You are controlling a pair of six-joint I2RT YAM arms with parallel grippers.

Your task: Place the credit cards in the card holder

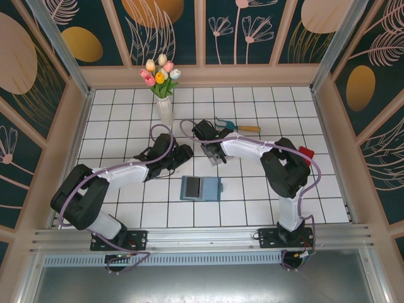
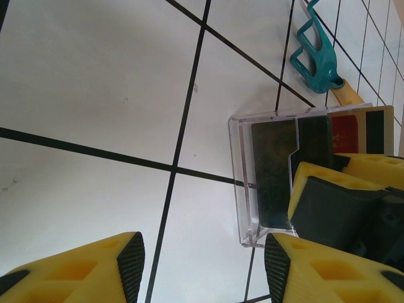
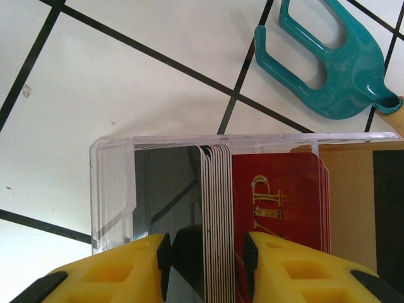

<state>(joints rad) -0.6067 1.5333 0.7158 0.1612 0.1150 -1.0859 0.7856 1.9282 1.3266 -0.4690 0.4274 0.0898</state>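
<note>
The credit cards stand on edge in a clear tray (image 3: pixel 113 189): a stack of grey cards (image 3: pixel 213 202), red cards (image 3: pixel 284 196) and yellow ones (image 3: pixel 347 202). My right gripper (image 3: pixel 207 252) is open, and its pads straddle the grey stack with a small gap on each side. The card holder (image 1: pixel 211 188), teal with a grey inside, lies flat on the tiles just in front of both grippers. My left gripper (image 2: pixel 202 265) is open over bare tile next to the tray (image 2: pixel 243 183), with nothing between its fingers. From above, the left gripper (image 1: pixel 183 153) and right gripper (image 1: pixel 213 154) sit close together.
A teal hand fork with a wooden handle (image 3: pixel 334 69) lies just beyond the tray, also seen as the tool (image 1: pixel 237 126) from above. A vase of tulips (image 1: pixel 164 107) stands behind the left gripper. Walls enclose the white tiled floor.
</note>
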